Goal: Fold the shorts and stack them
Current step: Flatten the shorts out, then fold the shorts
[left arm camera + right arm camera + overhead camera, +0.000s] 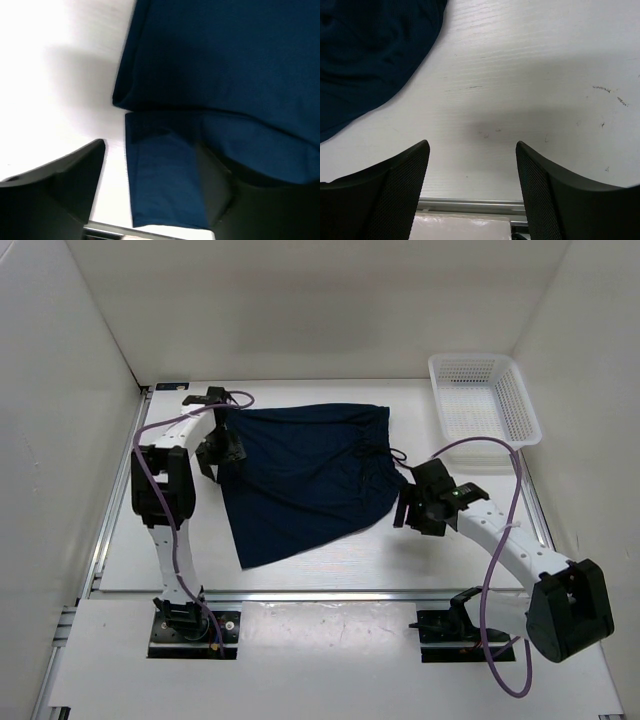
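Note:
The dark navy shorts (300, 480) lie spread flat in the middle of the table, with the waistband and drawstring (394, 454) at the right. My left gripper (224, 450) is open at the shorts' left edge. In the left wrist view its jaws (150, 145) straddle a folded edge of the shorts (165, 190), and the right finger (215, 195) is above the cloth. My right gripper (406, 508) is open and empty, just off the shorts' right edge. In the right wrist view it (472, 143) hangs over bare table, with the shorts (370, 55) at the upper left.
A white mesh basket (485, 400) stands at the back right corner. White walls enclose the table on the left, back and right. A metal rail (470, 205) runs along the near edge.

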Robot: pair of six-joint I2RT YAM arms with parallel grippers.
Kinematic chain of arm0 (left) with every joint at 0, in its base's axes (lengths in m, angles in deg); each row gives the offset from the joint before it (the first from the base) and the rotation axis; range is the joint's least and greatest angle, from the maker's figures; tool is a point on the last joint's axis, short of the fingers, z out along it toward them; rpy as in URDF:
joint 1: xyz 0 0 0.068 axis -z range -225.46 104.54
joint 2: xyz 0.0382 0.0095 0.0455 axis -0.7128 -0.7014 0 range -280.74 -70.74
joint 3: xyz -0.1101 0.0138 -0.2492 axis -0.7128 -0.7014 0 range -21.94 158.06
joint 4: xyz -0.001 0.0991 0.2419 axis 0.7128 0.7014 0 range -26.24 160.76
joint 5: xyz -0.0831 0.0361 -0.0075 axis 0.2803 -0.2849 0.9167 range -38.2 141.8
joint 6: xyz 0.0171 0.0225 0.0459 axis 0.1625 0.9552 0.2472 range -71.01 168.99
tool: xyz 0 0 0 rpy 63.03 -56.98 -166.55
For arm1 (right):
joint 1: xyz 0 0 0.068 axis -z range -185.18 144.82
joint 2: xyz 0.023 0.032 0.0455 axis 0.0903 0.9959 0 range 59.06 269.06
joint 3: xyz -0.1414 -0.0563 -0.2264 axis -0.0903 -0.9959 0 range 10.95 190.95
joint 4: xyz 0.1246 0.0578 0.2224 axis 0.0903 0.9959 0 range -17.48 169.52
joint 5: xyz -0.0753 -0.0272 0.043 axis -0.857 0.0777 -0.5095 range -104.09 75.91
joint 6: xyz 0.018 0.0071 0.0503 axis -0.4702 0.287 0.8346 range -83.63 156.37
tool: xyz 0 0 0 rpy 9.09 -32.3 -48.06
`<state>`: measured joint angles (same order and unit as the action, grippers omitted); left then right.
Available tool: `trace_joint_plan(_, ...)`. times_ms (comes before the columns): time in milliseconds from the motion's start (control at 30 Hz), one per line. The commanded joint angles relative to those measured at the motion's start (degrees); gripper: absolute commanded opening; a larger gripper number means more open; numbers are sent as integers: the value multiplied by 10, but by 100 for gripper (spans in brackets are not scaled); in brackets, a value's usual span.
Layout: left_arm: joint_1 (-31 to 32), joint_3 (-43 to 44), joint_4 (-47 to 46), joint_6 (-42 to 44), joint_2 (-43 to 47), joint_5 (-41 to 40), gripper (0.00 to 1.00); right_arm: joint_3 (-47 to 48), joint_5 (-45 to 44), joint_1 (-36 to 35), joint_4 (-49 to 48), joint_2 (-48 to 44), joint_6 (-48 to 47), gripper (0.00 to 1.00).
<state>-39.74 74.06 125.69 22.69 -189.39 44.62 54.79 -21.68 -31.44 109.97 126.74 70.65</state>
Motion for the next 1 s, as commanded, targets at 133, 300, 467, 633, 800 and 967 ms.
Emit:
trace_joint_plan(133,-15,-120,15,-14,200,23,87,50,0,22,-39,51,-16,76)
trace_joint_plan(300,49,-318,-9,-83,358,138,79,137,56,91,-64,144,-74,75)
trace_joint_plan(467,139,-490,-38,-189,475,194,89,215,143,129,-92,285,-96,69)
trace_joint_plan(633,162,-543,-50,-242,504,189,91,256,146,134,-106,357,-83,30)
trace_joint_plan(800,167,-564,-94,-256,448,181,91,229,139,146,-106,340,-77,0)
trace_joint_plan(967,173,-557,-135,-256,373,158,86,182,132,146,-106,309,-77,0)
